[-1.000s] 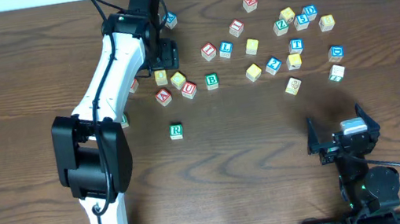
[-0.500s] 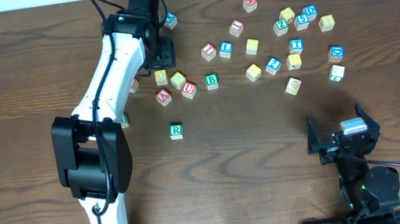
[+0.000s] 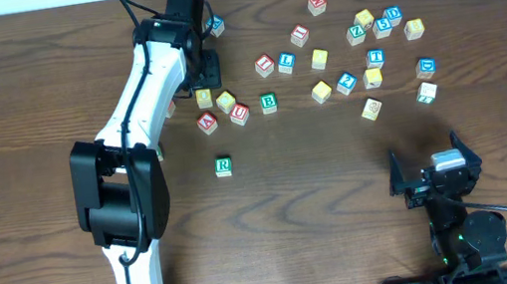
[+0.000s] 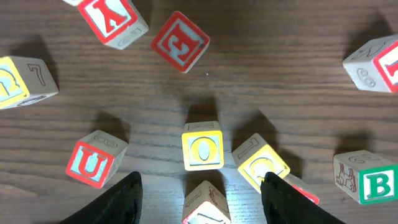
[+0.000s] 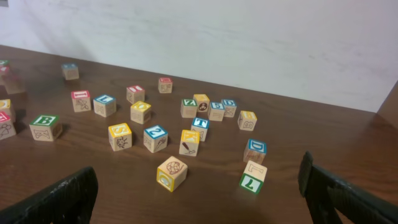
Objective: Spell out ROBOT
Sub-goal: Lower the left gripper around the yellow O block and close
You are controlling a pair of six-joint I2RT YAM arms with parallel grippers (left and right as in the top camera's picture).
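Note:
The green R cube (image 3: 224, 166) lies alone in front of the cluster. The green B cube (image 3: 269, 102) (image 4: 373, 183) and two yellow-faced cubes, one with an O (image 3: 204, 97) (image 4: 203, 149) and one beside it (image 3: 225, 100) (image 4: 261, 165), sit in the left cluster. The blue T cube (image 3: 375, 56) (image 5: 200, 124) is in the right group. My left gripper (image 3: 209, 68) (image 4: 200, 180) hangs open over the left cluster. A red-faced cube (image 4: 205, 205) shows between its fingers, untouched. My right gripper (image 3: 428, 161) (image 5: 198, 190) stands wide open and holds nothing.
Red-lettered cubes crowd the yellow ones: a U (image 4: 93, 163), an E (image 4: 180, 42) and a Y (image 4: 115, 18). Several more cubes are scattered at the back right, including a green 7 cube (image 5: 252, 180) and a picture cube (image 5: 172, 173).
The left gripper's jaws have narrowed a little and the left arm has shifted slightly. No cube has moved. The right arm is still.

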